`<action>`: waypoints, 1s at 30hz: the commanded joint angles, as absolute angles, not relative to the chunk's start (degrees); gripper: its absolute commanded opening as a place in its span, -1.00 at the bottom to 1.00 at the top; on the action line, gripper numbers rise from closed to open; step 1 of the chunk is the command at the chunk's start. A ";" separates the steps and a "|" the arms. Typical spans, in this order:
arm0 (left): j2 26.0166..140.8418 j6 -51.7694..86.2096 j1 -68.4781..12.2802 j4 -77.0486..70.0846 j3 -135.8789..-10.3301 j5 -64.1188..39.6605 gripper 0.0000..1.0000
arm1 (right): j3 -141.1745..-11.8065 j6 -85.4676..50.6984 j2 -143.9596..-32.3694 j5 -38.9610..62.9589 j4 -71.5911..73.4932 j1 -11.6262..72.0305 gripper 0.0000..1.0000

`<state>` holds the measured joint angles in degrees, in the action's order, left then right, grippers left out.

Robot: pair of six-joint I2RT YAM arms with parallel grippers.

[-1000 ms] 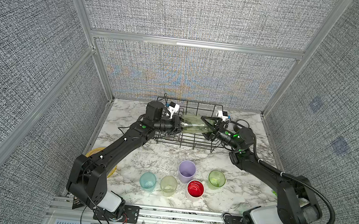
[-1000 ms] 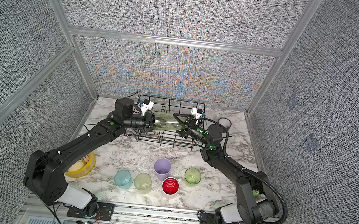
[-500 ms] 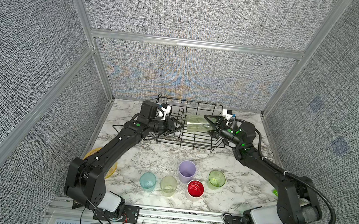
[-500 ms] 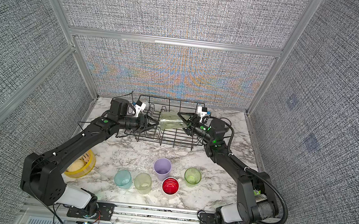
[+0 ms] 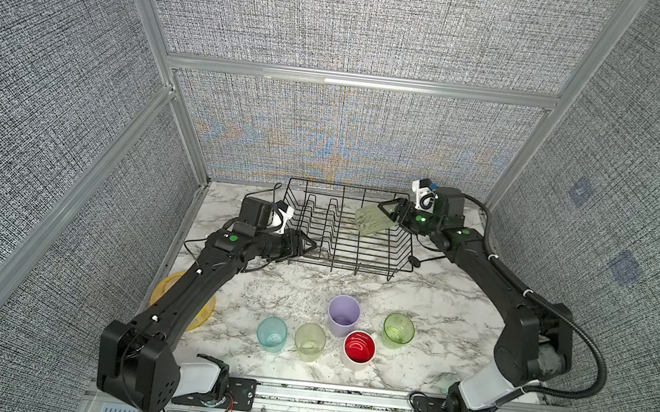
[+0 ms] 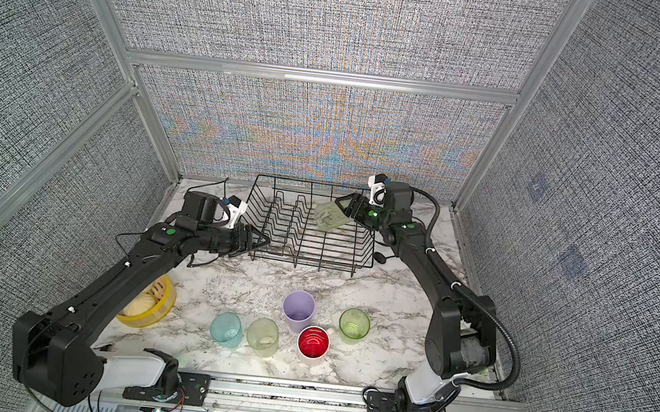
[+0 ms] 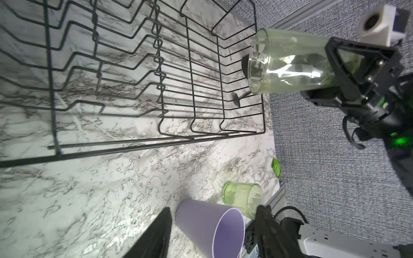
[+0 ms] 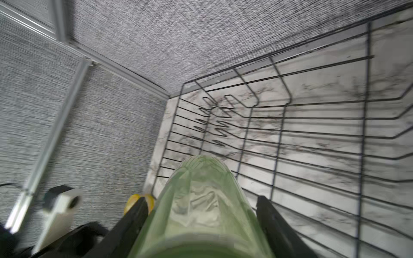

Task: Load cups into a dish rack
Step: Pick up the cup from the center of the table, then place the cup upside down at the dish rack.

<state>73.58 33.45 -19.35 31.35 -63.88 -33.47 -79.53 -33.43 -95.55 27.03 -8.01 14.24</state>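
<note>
**Tall green cup [image 5: 372, 222] hangs over the rack's right end**

Your right gripper [image 5: 393, 213] is clamped on one end of it. The cup lies nearly sideways above the dish rack [image 5: 355, 265], not yet resting on the wires. Release it here and it may roll against the flared side or wedge across the prongs. Your left gripper [image 5: 304, 246] stands wide and empty just beside the rack's near left corner, and a careless swing could shove the rack. The five other cups [image 5: 343, 317] stand upright, well apart from the rack.
</note>
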 commanded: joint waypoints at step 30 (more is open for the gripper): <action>68.38 26.45 -24.21 36.94 -56.98 -33.02 0.08 | -114.83 -2.69 -127.27 -3.64 -29.49 16.35 0.31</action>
<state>68.62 26.61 -23.59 37.91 -57.19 -33.39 -113.73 -1.52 -126.48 -3.16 -29.30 16.38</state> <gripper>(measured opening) 0.538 0.689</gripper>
